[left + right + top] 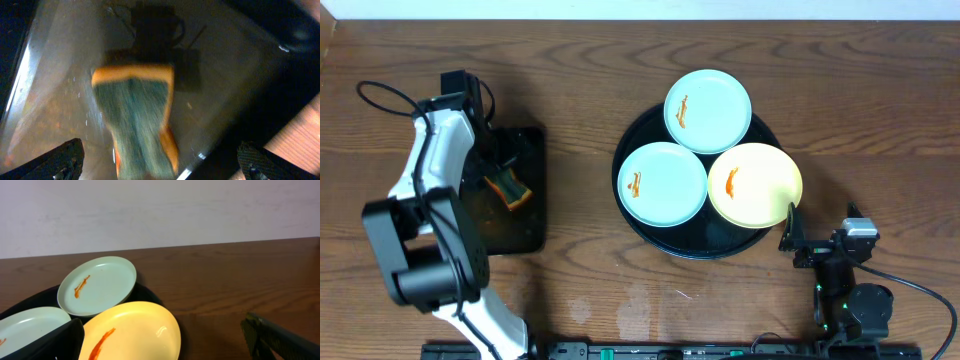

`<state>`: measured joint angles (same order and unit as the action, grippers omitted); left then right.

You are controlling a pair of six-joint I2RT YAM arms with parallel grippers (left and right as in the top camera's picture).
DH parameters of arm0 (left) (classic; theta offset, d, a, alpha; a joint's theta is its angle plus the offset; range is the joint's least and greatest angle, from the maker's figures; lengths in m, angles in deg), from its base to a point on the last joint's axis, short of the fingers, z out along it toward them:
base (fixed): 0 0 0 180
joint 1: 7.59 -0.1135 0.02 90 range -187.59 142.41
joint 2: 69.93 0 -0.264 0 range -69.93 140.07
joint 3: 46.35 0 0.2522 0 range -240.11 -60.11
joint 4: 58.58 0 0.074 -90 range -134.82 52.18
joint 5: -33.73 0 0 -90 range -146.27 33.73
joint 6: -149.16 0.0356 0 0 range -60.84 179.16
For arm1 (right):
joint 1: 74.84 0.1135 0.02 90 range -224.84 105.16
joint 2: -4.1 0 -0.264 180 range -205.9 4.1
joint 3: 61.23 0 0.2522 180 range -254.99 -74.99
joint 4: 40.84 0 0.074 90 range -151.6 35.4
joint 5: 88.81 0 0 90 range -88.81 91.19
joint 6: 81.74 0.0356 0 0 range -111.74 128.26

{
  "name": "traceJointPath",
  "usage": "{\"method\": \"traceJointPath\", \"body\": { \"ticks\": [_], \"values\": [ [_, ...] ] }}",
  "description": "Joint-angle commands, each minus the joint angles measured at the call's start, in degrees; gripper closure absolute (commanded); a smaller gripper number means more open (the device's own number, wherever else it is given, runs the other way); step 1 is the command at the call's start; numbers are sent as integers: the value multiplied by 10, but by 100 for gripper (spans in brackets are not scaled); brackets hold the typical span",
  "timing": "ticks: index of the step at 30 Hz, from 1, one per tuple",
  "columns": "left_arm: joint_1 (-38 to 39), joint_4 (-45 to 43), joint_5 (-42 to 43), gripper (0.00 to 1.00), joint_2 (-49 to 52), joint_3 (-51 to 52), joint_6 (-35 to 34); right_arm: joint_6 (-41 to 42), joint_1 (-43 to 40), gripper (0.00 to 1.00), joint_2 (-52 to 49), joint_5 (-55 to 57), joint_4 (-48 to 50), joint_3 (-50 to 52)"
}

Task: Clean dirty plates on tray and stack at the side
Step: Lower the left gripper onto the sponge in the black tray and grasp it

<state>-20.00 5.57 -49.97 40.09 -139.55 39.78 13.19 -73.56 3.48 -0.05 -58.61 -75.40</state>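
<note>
The round black tray [705, 246] holds three dirty plates, each with an orange smear: a pale blue one [708, 110] at the back, a pale blue one [662, 183] at front left, and a pale yellow one [755, 184] at front right. My right gripper [798, 238] is open and empty just beside the yellow plate's right rim. In the right wrist view the yellow plate [135, 330] lies between the open fingers [165, 347], with the blue plates [97, 286] [25, 325] and the tray [35, 300] behind. My left gripper [498, 165] is open above a sponge.
An orange sponge with a green scrub face [510, 190] lies on a small black rectangular tray [520, 232] at the left. In the left wrist view the sponge [137, 120] sits between the open fingers [160, 167], not gripped. Bare wooden table surrounds both trays.
</note>
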Motion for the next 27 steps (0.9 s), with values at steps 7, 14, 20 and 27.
{"method": "traceJointPath", "body": {
  "ticks": [7,14,20,27],
  "values": [
    [-45,-4,1,14,80,-10,9,-7,-5,1,3,3,-3,1],
    [-44,-14,8,57,92,-10,9,-7,-5,1,3,3,-3,1],
    [-44,-14,8,92,91,-10,9,-7,-5,1,3,3,-3,1],
    [-45,16,8,8,90,-10,9,-7,-5,1,3,3,-2,1]
  ]
}}
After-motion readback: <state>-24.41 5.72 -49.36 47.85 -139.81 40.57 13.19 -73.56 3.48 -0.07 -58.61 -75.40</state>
